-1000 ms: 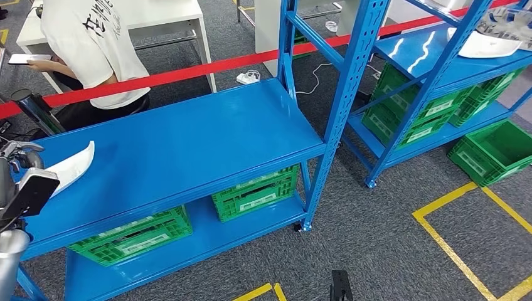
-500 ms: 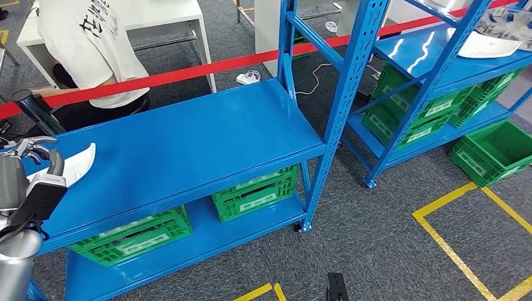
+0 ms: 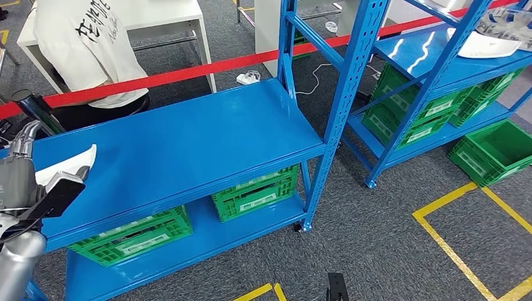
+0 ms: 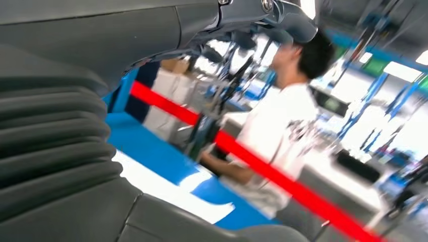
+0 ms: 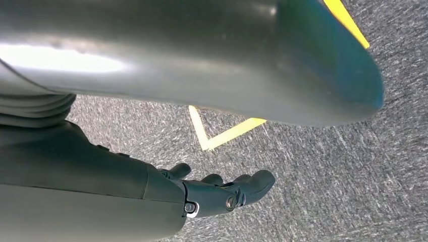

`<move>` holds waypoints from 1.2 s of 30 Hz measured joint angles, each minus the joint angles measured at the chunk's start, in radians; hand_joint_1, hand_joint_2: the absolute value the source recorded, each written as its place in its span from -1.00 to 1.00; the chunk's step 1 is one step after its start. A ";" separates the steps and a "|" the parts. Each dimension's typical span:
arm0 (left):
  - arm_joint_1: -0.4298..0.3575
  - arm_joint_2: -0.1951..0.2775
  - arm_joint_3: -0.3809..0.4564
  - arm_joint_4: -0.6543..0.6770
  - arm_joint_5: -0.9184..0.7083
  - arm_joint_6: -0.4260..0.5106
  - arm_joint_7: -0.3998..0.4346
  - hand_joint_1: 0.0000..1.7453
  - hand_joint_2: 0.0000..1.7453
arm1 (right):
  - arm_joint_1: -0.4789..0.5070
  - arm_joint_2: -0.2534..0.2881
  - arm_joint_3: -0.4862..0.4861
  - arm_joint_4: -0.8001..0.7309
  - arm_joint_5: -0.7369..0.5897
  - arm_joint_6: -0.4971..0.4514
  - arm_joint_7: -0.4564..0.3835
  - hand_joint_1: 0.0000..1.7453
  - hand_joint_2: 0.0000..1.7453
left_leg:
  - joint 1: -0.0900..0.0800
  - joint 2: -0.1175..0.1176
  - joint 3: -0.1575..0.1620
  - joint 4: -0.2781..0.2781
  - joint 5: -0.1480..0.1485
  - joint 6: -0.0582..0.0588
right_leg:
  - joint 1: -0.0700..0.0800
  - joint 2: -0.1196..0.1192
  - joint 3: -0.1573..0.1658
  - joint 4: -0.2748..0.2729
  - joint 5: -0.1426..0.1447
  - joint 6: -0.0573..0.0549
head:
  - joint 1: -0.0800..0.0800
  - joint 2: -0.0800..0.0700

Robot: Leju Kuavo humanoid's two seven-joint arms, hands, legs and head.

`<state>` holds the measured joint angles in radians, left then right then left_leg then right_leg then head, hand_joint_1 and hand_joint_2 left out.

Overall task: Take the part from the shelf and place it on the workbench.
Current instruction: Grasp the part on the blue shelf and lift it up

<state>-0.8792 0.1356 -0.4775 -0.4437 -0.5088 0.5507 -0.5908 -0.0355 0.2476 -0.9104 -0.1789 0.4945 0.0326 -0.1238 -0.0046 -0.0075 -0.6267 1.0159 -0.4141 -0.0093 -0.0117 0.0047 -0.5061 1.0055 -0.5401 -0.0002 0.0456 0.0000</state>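
Head view shows a white part (image 3: 70, 164), thin, smooth and curved with a pointy tip, lying on the flat top of a shiny blue metal shelf (image 3: 188, 141). It is at the shelf's left end. The left hand (image 3: 17, 168) is right beside the part, with its thin silver fingers (image 3: 24, 134) spread out above it. I cannot tell if the hand touches or holds the part, because the wrist hides that spot.

Two green plastic crates (image 3: 256, 192) with holes in their sides sit on the low board of this shelf. A second blue shelf (image 3: 433, 53) stands to the right. It has more green crates under it, and another white curved part (image 3: 484, 45) lies on its top. One more green crate (image 3: 495, 150) sits on the grey, fuzzy carpet (image 3: 376, 238). Yellow tape lines (image 3: 452, 251) are stuck on the carpet.

A long red band (image 3: 188, 70) runs behind the shelves. One person (image 3: 88, 47) in a white shirt sits behind it at a white table (image 3: 169, 15).

Right wrist view shows the right hand (image 5: 222, 194) hanging over the carpet. Its dark fingers are a bit bent and hold nothing.
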 joint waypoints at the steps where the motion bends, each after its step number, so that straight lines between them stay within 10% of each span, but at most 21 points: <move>1: -0.010 0.000 -0.008 0.016 -0.010 -0.016 0.022 -1.00 -1.00 | 0.000 0.000 0.000 0.000 0.001 0.000 0.000 -1.00 -1.00 | 0.000 0.000 0.000 0.000 0.000 0.000 | 0.000 0.000 0.000 0.000 0.000 0.000 | 0.000 0.000; 4: -0.036 0.000 -0.029 0.059 -0.039 -0.074 0.093 -1.00 -1.00 | 0.000 0.000 -0.002 0.000 0.006 0.003 0.001 -1.00 -1.00 | 0.000 0.000 0.000 0.000 0.000 0.000 | 0.000 0.000 0.000 0.000 0.000 0.000 | 0.000 0.000; 8: -0.063 0.000 -0.056 0.102 -0.085 -0.121 0.184 -1.00 1.00 | 0.000 -0.001 -0.003 0.000 0.014 0.005 0.001 -1.00 -1.00 | 0.000 0.000 0.000 0.000 0.000 0.000 | 0.000 0.000 0.000 0.000 0.000 0.000 | 0.000 0.000; 36: -0.089 -0.030 -0.152 0.217 -0.187 -0.266 0.532 -1.00 1.00 | 0.000 -0.002 -0.031 0.000 -0.009 -0.031 0.024 -1.00 -1.00 | 0.000 0.000 0.000 0.000 0.000 0.000 | 0.000 0.000 0.000 0.000 0.000 0.000 | 0.000 0.000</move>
<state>-0.9677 0.1057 -0.6291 -0.2270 -0.6963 0.2850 -0.0590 -0.0352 0.2453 -0.9412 -0.1789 0.4859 0.0020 -0.1000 -0.0046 -0.0075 -0.6266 1.0158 -0.4141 -0.0093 -0.0116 0.0047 -0.5059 1.0055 -0.5402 -0.0002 0.0456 -0.0001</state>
